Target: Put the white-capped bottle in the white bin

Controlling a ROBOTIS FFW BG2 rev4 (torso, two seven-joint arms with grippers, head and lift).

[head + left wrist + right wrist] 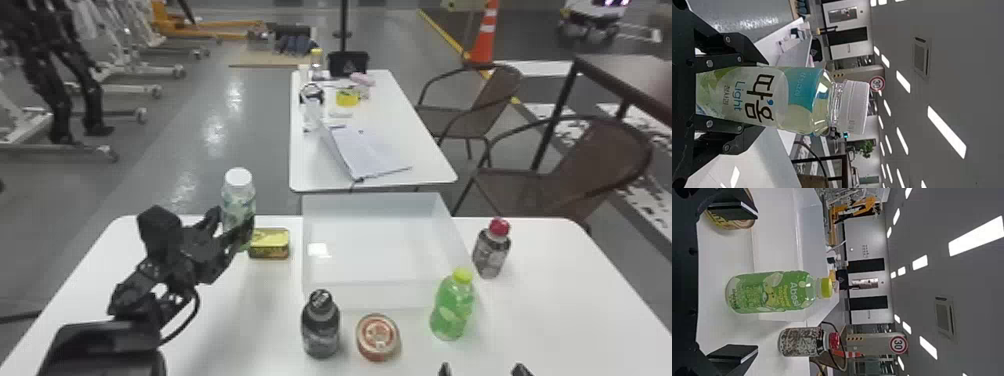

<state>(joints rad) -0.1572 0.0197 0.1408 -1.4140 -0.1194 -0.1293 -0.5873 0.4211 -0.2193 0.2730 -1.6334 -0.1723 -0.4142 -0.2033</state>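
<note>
- Left fingers (746, 51) clasp the bottle (239, 197) from both sides at its label; right fingers (730, 210) spread wide, empty.
- Likely weighty with drink, slightly squeezable; mid-body suits the hold.
- It's upright, left of the bin (380, 296), near the tabletop's (225, 320) far edge.
- Left wrist view shows liquid inside; head view, the bin's interior.

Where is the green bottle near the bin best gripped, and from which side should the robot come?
I would grip the green bottle around the middle of its body, coming level from the robot's side, with the open right claw straddling it. It stands upright, its body is tall and rounded, and the white bin is behind it.
</note>
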